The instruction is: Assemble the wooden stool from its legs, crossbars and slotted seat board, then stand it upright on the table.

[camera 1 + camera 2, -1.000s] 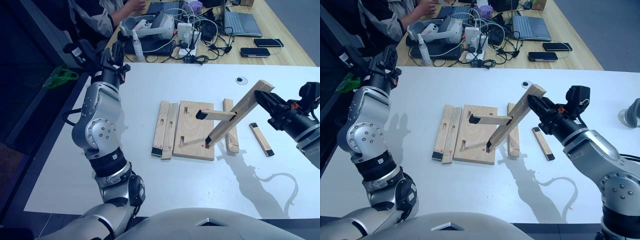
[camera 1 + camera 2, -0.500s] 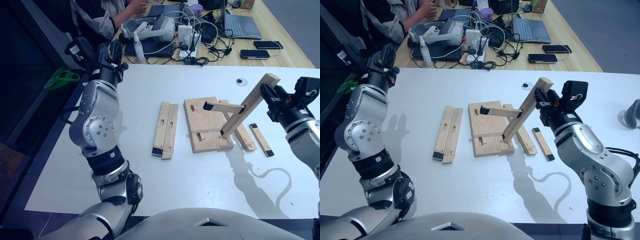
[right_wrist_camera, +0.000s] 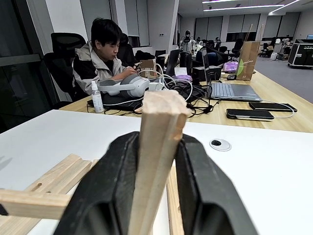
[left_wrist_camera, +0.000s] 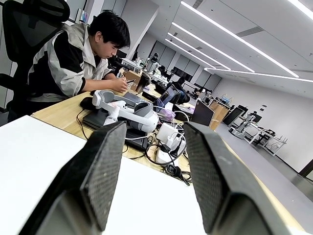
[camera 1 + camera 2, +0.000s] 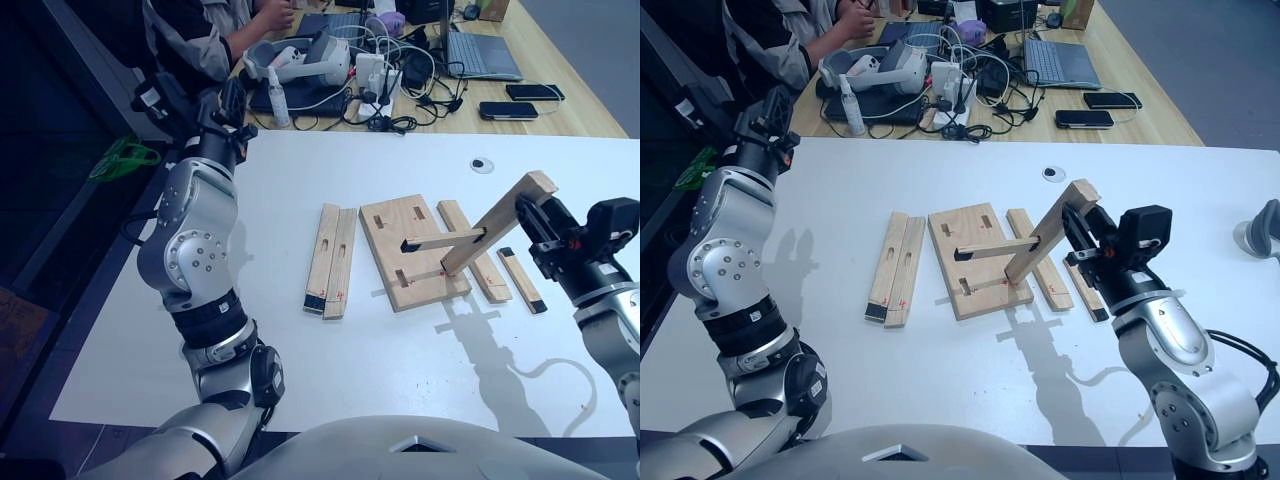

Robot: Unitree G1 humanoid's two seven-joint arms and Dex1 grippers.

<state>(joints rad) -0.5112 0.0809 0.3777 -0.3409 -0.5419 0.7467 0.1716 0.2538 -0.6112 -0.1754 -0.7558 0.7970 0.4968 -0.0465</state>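
Note:
My right gripper (image 5: pixel 537 213) is shut on the top end of a wooden leg (image 5: pixel 488 228), seen close up between its fingers (image 3: pixel 115 191). The leg leans over, its foot resting on the slotted seat board (image 5: pixel 392 232), which lies flat and turned at an angle. A crossbar (image 5: pixel 438 241) sticks out sideways from the held leg, above the board. A second leg (image 5: pixel 475 268) lies flat just right of the board. Two more legs (image 5: pixel 331 259) lie side by side to its left. My left gripper (image 4: pixel 151 181) is open, held high by the table's far left edge (image 5: pixel 228 103).
A short crossbar with black ends (image 5: pixel 523 280) lies on the white table (image 5: pixel 300 360) under my right wrist. A small round cap (image 5: pixel 482 164) sits further back. The wooden desk (image 5: pixel 560 105) behind holds a headset, cables, a laptop and phones; a person sits there.
My right gripper has drawn the held leg to the right and nearer. The seat board slid right and turned with it. My left arm has stayed still.

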